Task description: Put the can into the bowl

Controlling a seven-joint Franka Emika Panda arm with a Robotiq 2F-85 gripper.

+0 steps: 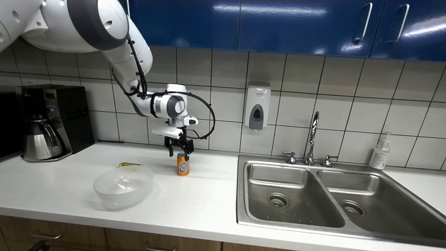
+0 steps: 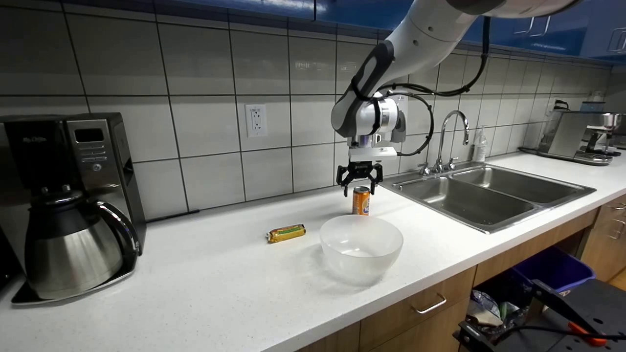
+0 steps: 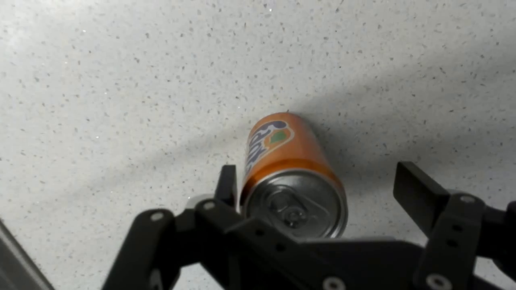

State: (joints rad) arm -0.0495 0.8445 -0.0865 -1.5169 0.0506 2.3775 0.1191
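Observation:
The can [image 1: 183,167] is small and orange with a silver top. It stands upright on the white counter, also in an exterior view [image 2: 361,204] and in the wrist view [image 3: 292,157]. My gripper [image 1: 179,157] points down over it and is open, also in an exterior view [image 2: 359,193]. In the wrist view the can's top lies between the spread fingers [image 3: 316,179], close to the left finger, with a wide gap to the right one. The bowl [image 1: 122,200] is translucent, wide and looks empty; it stands nearer the counter's front edge [image 2: 359,266]. It is out of the wrist view.
A gold-wrapped bar [image 2: 286,233] lies near the bowl and partly shows behind it [image 1: 128,164]. A coffee maker [image 1: 66,111] with a steel carafe stands at one end. A double steel sink [image 1: 244,195] with a faucet [image 1: 312,139] is at the can's other side. A tiled wall is behind.

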